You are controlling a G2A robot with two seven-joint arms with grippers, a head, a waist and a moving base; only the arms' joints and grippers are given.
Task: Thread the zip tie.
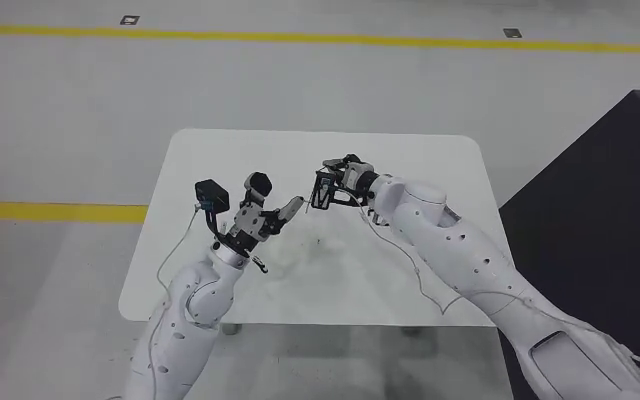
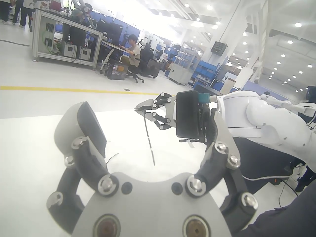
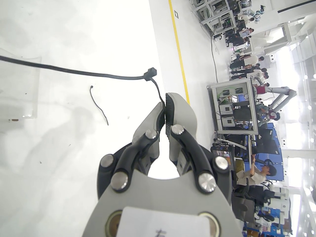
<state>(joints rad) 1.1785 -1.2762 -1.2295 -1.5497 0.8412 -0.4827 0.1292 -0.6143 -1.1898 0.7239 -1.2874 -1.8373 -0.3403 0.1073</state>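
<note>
- My left gripper [image 1: 276, 198] is raised, its fingers [image 2: 84, 124] spread wide.
- My right gripper [image 3: 165, 106] has its fingers [image 3: 181, 114] pressed together at the tips.
- Both arms angle inward; the grippers look near each other but apart, I think.

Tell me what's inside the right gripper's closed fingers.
A thin black zip tie is pinched at the tips of the right gripper; its head and long strap stick out beyond. How far it reaches into the grip is covered.
</note>
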